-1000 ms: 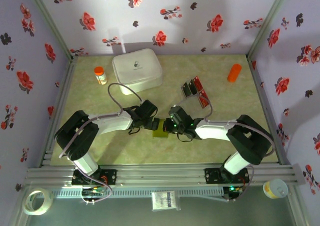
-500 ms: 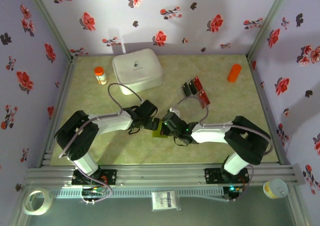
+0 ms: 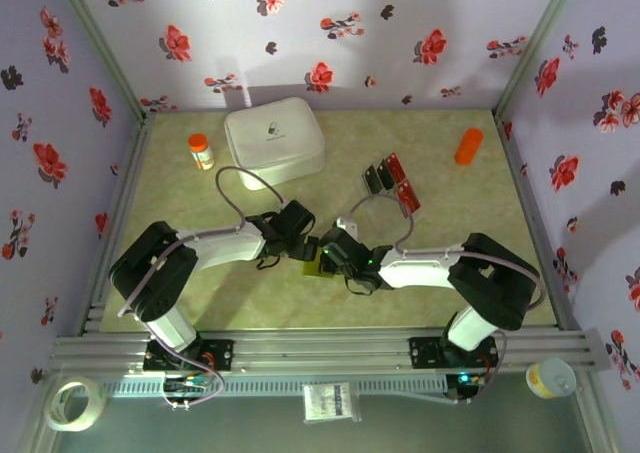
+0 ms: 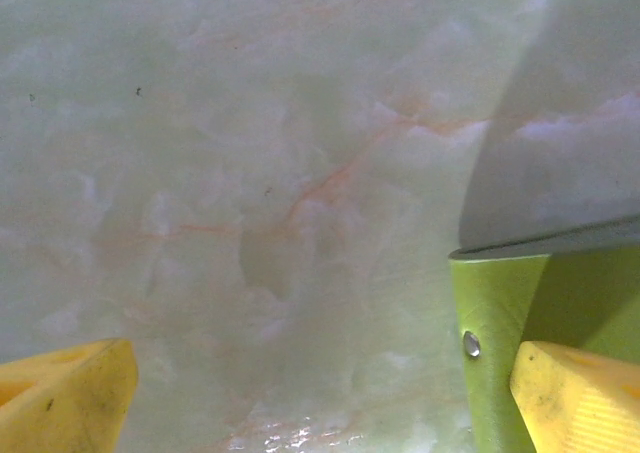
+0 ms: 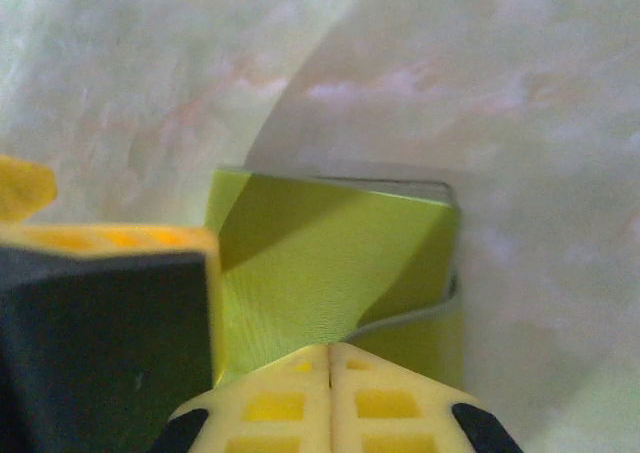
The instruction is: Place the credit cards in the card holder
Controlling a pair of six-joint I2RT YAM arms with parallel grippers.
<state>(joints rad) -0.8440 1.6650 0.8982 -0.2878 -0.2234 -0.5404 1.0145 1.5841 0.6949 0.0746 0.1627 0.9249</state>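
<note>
Top view: both arms reached in to the middle of the tabletop (image 3: 455, 208). The left claw (image 3: 306, 245) and right claw (image 3: 326, 254) sat just beside each other at frame centre, over the olive card holder (image 3: 318, 269), which lay flat and mostly covered by them. From here I couldn't judge either claw's spread. The credit cards (image 3: 392, 185), red and black, lay bunched above and right of centre, well apart from the holder; count unclear. A white box (image 3: 275, 141) stood at upper centre-left, with an orange bottle (image 3: 201, 151) to its left. An orange cylinder (image 3: 468, 145) stood upper right. A tape roll (image 3: 75, 403) lay at the bottom left, off the tabletop.

Left wrist view: the left claw (image 4: 320, 403) was spread wide, with yellow fingertips (image 4: 65, 398) in the two bottom corners. The card holder's (image 4: 495, 323) green edge showed at lower right, against the right-hand fingertip, a small rivet on it. The claw held nothing.

Right wrist view: the right claw (image 5: 330, 393) had its yellow fingers pressed together at bottom centre, right over the near edge of the card holder (image 5: 340, 243). A grey lip showed at the holder's right side. Whether anything was pinched, I couldn't tell.
</note>
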